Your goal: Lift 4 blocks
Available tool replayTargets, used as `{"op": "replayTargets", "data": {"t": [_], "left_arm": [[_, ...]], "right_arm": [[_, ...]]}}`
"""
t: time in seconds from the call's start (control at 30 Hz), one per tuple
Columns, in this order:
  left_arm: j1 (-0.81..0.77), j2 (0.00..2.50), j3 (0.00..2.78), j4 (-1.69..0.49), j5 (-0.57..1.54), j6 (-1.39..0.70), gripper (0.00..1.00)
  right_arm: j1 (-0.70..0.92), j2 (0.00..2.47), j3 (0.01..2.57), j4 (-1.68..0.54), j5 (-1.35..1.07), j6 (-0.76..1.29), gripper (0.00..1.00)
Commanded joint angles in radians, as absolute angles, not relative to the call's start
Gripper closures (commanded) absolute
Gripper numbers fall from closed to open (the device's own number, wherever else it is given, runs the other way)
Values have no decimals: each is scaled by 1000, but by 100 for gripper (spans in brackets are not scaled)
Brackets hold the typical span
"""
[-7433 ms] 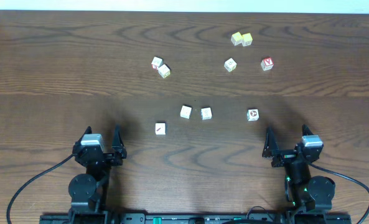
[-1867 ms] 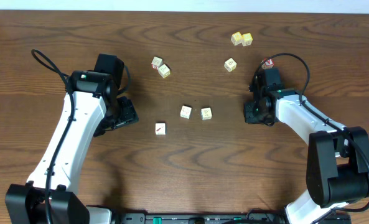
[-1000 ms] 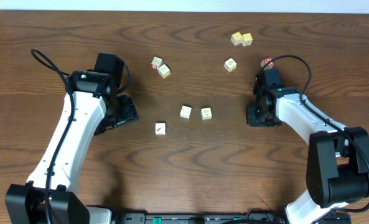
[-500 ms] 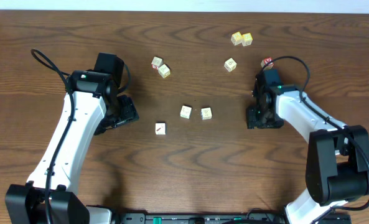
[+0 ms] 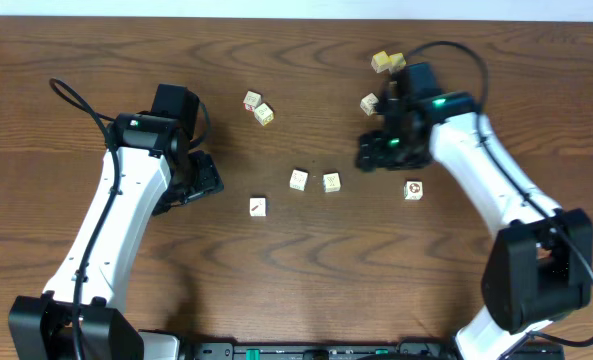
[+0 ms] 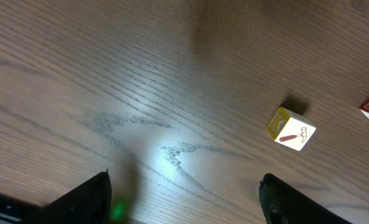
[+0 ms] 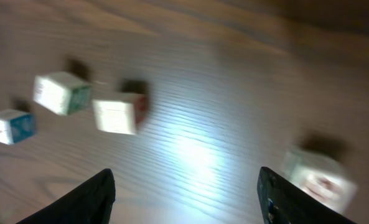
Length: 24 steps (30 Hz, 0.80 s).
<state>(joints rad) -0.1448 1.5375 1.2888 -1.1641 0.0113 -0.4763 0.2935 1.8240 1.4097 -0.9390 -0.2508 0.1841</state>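
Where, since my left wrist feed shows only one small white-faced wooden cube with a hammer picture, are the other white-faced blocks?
Observer: Overhead, your hammer-picture cube has a second white-faced wooden cube and a third white-faced cube close together, further from the arm bases and to its right.
Operator: And the fourth?
Observer: The white cube with the dark ring lies alone on the dark wooden table, over on the right arm's side.
Operator: Is the right arm holding it?
Observer: No. The right gripper is open and empty, apart from that cube.
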Motion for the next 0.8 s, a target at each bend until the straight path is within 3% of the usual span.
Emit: {"op": "replayTargets", "data": {"t": [0.0,0.17,0.47,0.77], "left_arm": [[-142,1536,1278,-1166,-8,-496,24],[-142,1536,1278,-1170,-8,-496,24],[-142,1536,1278,-1169,-8,-496,24],[-142,1536,1278,-1169,-8,-496,24]], "right_arm": [[419,1834,1370,-881,-168,295,28],[520,1838,1330,-793,35,408,28],[549,1871,1255,-628,31,380,30],[570,1944,1225,-567,17,361,41]]}}
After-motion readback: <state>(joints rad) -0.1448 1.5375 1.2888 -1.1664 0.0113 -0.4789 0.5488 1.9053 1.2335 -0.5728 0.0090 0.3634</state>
